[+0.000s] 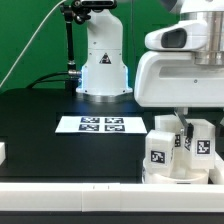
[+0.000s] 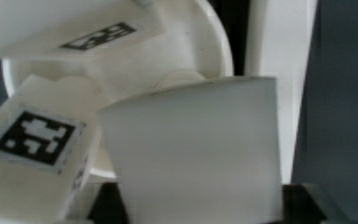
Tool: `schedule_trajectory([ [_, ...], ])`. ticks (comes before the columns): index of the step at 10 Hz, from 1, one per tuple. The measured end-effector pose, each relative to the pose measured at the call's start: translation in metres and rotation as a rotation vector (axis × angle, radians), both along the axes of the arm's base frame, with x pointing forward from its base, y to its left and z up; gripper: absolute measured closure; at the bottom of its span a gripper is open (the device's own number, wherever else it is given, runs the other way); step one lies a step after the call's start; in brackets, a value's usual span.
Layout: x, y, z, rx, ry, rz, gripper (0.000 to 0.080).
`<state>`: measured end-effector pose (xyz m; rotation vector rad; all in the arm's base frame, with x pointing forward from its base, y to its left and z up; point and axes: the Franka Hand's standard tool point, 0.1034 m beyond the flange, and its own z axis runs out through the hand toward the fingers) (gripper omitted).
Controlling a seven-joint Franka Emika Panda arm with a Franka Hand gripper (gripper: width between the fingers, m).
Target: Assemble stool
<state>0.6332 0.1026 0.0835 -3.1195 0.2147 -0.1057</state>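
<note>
Black bench [image 1: 40, 130] under a green backdrop, white raised lip along the near edge. Toward the far middle of the bench, flat on the surface, the marker board [image 1: 101, 124] with several black-and-white square tags. Behind it, at the far edge, the white arm base [image 1: 103, 62] with cables beside it.

At the near edge, toward the exterior view's right corner: round white seat [image 1: 176, 178] with upright white legs [image 1: 160, 148] bunched on it, each tagged with a black-and-white square. Directly above, the arm's bulky white wrist, with the jaws [image 1: 183, 123] reaching down among the leg tops. From this view, no clear sight of the fingertips or of what sits between them.

Closer look from the wrist view only: one plain white leg [image 2: 202, 145] filling the middle of the picture, dark fingers [image 2: 284, 60] alongside, jaws closed on that leg. Just beside it, a second leg's tag [image 2: 37, 136], and behind, the curved seat rim [image 2: 167, 35], with another tag on a third leg. Marker board and arm base shown in the exterior view alone.

No readable writing or brand anywhere; only the square tag patterns.
</note>
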Motion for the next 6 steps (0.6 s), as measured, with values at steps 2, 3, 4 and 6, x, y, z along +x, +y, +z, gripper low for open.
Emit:
schedule_trajectory([
  [2, 0.0005, -0.0043, -0.0001, 0.047, 0.009, -0.208, 0.0458],
  [3, 0.0003, -0.0037, -0.0002, 0.053, 0.011, -0.299, 0.0458],
  [4, 0.0003, -0.0034, -0.0002, 0.057, 0.013, -0.368, 0.0458],
  [6, 0.0002, -0.0028, -0.0002, 0.069, 0.017, -0.526, 0.0458],
])
